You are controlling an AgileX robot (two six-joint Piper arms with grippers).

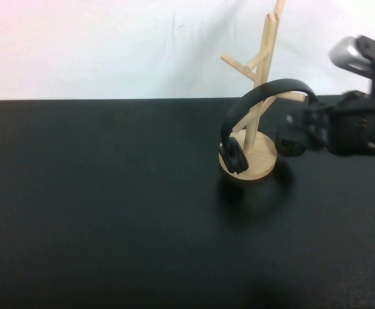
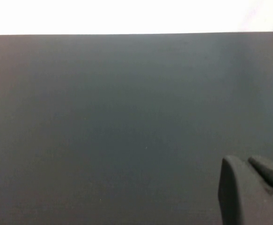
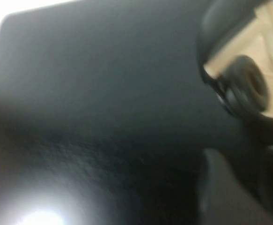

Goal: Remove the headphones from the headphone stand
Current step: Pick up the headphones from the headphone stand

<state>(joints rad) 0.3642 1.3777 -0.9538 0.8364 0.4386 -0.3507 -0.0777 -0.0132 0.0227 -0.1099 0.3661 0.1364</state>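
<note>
A light wooden headphone stand [image 1: 256, 122] stands on a black table [image 1: 97, 206], toward the far right of the tabletop in the high view, with a round disc base, a thin post and angled pegs. The black headphones [image 1: 264, 96] hang on it: the thin headband arches over a peg on the post's right side, 1 ear cup rests low against the front left of the disc base, and the other cup sits to the right of the post, where it merges with the dark shape of the arm. The right gripper [image 1: 293, 138] reaches in from the right edge at about the height of that right ear cup, just beside or touching it; which of the 2 cannot be told, nor whether its jaws are spread or pressed together. In the right wrist view the near ear cup [image 3: 243, 89] and pale wooden pegs [image 3: 230, 49] show blurred above the table. The left gripper [image 2: 255, 187] appears in the left wrist view, as dark fingers at the picture's corner over bare black table, well apart from the stand; whether its jaws are spread or closed cannot be told.
</note>
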